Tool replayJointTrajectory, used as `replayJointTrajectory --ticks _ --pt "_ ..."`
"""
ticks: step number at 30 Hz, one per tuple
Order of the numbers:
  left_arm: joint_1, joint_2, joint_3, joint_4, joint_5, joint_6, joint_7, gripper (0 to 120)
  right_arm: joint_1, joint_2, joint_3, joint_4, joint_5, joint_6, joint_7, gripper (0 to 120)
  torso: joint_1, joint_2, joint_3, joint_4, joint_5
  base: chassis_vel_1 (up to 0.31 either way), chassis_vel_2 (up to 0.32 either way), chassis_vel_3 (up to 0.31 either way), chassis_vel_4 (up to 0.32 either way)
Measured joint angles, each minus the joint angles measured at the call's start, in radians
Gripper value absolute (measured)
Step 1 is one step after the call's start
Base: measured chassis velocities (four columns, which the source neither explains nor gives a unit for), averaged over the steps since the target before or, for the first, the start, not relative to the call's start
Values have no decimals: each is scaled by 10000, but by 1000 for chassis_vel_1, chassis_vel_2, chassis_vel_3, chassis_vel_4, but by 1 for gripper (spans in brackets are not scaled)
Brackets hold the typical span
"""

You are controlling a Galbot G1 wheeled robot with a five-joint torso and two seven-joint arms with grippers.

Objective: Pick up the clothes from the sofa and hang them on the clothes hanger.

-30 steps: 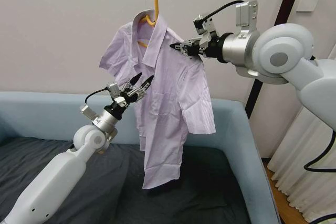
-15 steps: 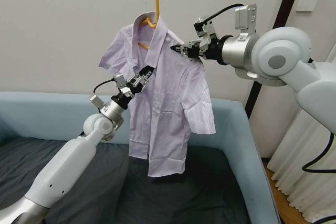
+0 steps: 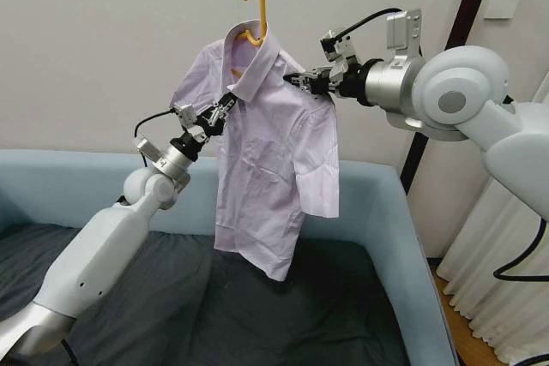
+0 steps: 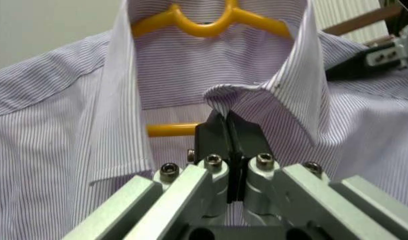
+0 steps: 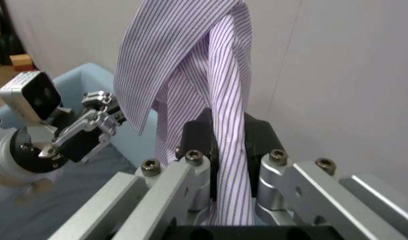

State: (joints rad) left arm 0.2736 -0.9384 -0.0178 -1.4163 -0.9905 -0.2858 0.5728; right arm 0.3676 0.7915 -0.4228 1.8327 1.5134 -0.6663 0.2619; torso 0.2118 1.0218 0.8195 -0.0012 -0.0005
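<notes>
Lilac striped cotton shirt (image 3: pixel 274 160) on yellow plastic hanger (image 3: pixel 255 6). My left pincer (image 3: pixel 225 107) grips placket, 11 o'clock; right pincer (image 3: pixel 296 81) grips shoulder, 1 o'clock. Next, I judge: hook needs somewhere to hang.

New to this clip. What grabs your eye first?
A lilac striped shirt on a yellow hanger is held up in front of the white wall, above the blue sofa. Both pincers are shut on it. The left pincer pinches the front just below the collar, and the right pincer grips the fabric at the shoulder on the robot's right.
</notes>
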Motion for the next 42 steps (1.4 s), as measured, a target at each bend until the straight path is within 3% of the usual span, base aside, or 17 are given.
replayJointTrajectory --ticks 7,14,23,26,28,30,32,33,36,38,42 --pt "728 -114 -127 93 841 -76 -332 0 -42 -75 -1 122 146 136 84 7 0 1 0 1 -3 0 0 0 0" --pt "1474 -419 -209 -293 945 -362 -1760 2 -99 -257 -23 306 414 282 271 7 0 0 0 -3 1 0 0 0 0" --pt "2836 -216 -812 -1131 618 -729 -1876 32 -97 -574 -30 455 567 302 601 7 0 1 0 0 0 0 0 0 0" --pt "4110 -110 -1395 -1754 697 -953 -1679 47 -102 -733 78 577 870 193 1055 7 0 1 0 -1 0 0 0 0 0" --pt "4660 -147 -1702 -1923 862 -980 -1676 50 -102 -793 107 591 911 163 1133 7 -1 1 -1 -1 1 0 0 0 0" --pt "5701 -354 -2335 -2237 1496 -966 -2062 60 -102 -895 162 601 978 82 1272 7 0 1 -1 1 -3 0 0 0 0" --pt "6973 -728 -3017 -2703 2628 -667 -3476 69 -98 -1014 234 641 1095 -27 1420 7 -1 1 -1 2 -1 0 0 0 0" --pt "6973 -728 -3017 -2703 2628 -667 -3476 69 -98 -1014 234 641 1095 -27 1420 7 -1 1 -1 2 -1 0 0 0 0" --pt "8820 -1399 -3700 -3443 3697 -256 -5004 82 -130 -1123 342 732 1150 -96 1445 7 -1 1 -1 2 -2 0 0 0 0" --pt "9633 -1772 -3982 -3763 3974 -185 -5525 89 -199 -1125 445 754 1137 -131 1445 7 -2 1 -2 3 -1 0 0 0 0" --pt "10528 -2236 -4371 -4009 4026 -368 -5530 99 -415 -1098 742 731 971 -222 1444 7 -2 1 -1 2 -1 0 0 0 0"
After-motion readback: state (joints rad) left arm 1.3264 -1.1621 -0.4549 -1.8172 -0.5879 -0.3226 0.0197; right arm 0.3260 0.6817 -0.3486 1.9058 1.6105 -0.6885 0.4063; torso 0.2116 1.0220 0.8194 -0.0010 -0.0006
